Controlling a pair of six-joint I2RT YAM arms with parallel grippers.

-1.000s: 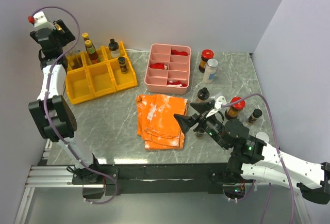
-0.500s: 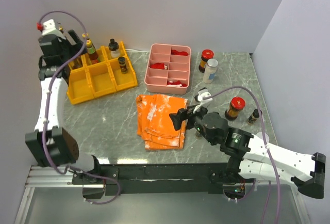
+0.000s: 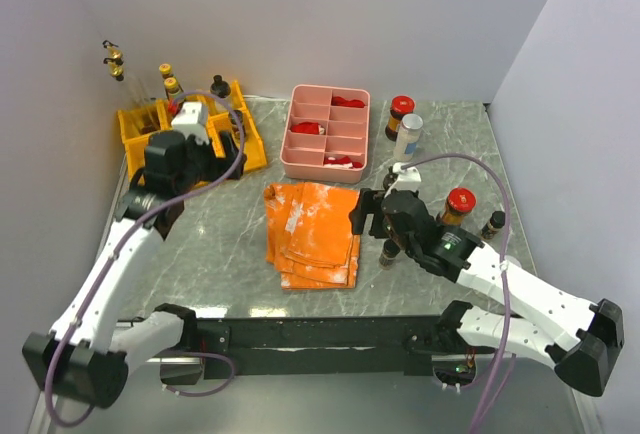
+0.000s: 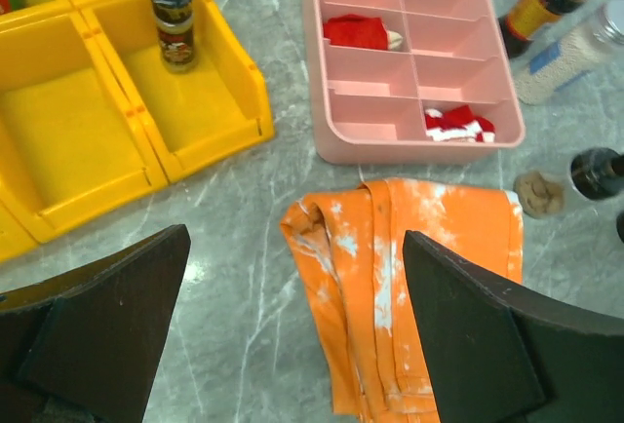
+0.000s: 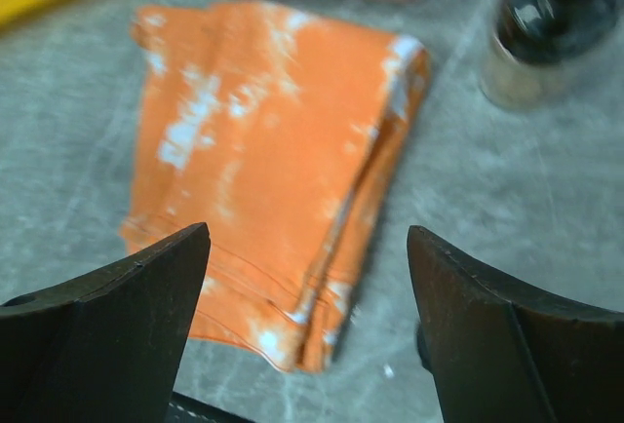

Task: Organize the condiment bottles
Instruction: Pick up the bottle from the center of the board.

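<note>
Several condiment bottles stand in the back cells of the yellow bins (image 3: 240,159); a black-capped one (image 4: 174,21) shows in the left wrist view. More stand at the right: a red-capped jar (image 3: 401,114), a silver-capped white bottle (image 3: 407,137), a red-capped jar (image 3: 455,206), a small dark bottle (image 3: 492,224) and a dark-capped jar (image 5: 546,23). My left gripper (image 3: 222,154) (image 4: 294,238) is open and empty, above the table between the bins and the cloth. My right gripper (image 3: 358,216) (image 5: 307,233) is open and empty over the cloth's right edge.
A folded orange cloth (image 3: 312,229) lies mid-table. A pink divided tray (image 3: 360,144) with red pieces stands behind it. Grey walls close the back and sides. Two small bottles (image 3: 388,252) stand right beside the right arm's wrist.
My left arm has swung forward and right from the back left to above the front edge of the yellow bins. My right arm has shifted and its gripper stays by the cloth's right edge.
</note>
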